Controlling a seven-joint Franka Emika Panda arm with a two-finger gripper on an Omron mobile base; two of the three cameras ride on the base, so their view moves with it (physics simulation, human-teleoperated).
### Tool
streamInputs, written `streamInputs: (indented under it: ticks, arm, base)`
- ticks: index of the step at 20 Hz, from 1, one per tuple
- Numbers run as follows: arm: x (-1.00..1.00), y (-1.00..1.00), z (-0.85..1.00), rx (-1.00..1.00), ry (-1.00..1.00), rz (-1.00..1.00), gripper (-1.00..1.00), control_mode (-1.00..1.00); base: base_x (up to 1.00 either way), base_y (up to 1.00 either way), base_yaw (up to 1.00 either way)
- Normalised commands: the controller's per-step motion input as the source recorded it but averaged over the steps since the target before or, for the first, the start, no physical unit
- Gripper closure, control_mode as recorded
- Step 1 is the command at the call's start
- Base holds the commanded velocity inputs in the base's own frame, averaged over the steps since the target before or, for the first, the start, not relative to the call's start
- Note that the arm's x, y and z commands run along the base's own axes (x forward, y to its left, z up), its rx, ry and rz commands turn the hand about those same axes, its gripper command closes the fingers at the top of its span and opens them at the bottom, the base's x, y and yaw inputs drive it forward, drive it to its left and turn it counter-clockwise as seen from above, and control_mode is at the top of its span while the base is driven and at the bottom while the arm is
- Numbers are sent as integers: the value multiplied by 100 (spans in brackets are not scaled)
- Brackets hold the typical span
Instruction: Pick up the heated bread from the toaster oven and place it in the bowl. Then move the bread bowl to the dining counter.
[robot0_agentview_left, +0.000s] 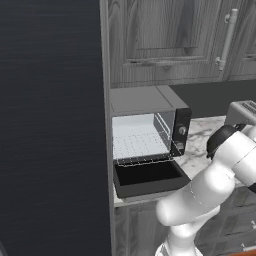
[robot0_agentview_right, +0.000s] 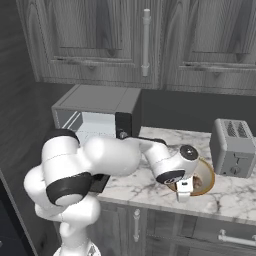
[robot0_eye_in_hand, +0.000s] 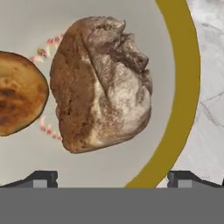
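heated bread (robot0_eye_in_hand: 103, 85) lies in the bowl (robot0_eye_in_hand: 181, 92), right under my pincer (robot0_eye_in_hand: 113, 178); jaws wide apart, nothing gripped. paler golden piece (robot0_eye_in_hand: 19, 98) sits just beside it (same bowl). bowl rests on the marble counter (robot0_agentview_right: 145, 180) between the toaster oven (robot0_agentview_right: 95, 107), door dropped open, and the silver toaster (robot0_agentview_right: 235, 147).
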Motion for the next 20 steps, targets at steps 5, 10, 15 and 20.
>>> streamInputs:
  ticks: [5, 10, 15, 20]
  arm:
    - [25, 5, -26, 0, 2, -4, -100, -100]
    - [10, 0, -14, 0, 1, -8, -100, -100]
    - [-27, 0, 0, 0, 0, -3, -100, -100]
    - [0, 0, 0, 0, 0, -1, -100, -100]
  base:
    - [0, 0, 0]
    - [0, 0, 0]
    - [0, 0, 0]
    - [0, 0, 0]
